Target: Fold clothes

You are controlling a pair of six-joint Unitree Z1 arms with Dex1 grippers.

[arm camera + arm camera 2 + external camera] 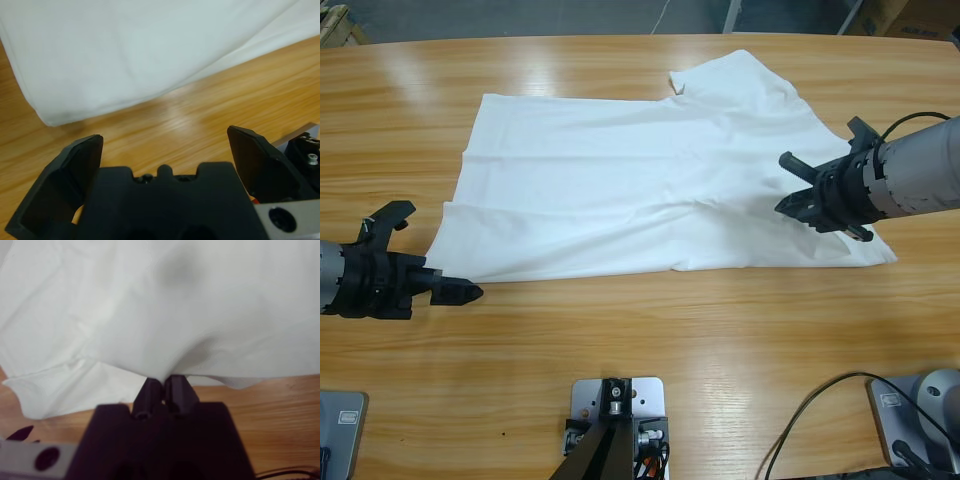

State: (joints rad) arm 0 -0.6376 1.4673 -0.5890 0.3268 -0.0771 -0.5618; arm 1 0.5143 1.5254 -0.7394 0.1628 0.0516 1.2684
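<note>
White cotton T-shirt (630,185) lies spread across the far half of the wooden table (650,340). At its right side the right gripper (163,385) pinches a fold of cloth. Left gripper (165,145) gapes empty just beside the shirt's near-left corner.

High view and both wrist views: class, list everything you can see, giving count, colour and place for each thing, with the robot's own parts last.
T-shirt: one, white, spread across the middle of the table, one sleeve toward the far edge.
Table: one, light brown wood, under everything.
Left hand: one, black, jaws open, on bare wood just off the shirt's near left corner.
Right hand: one, black, jaws closed on a pinch of shirt fabric at the shirt's right side.
</note>
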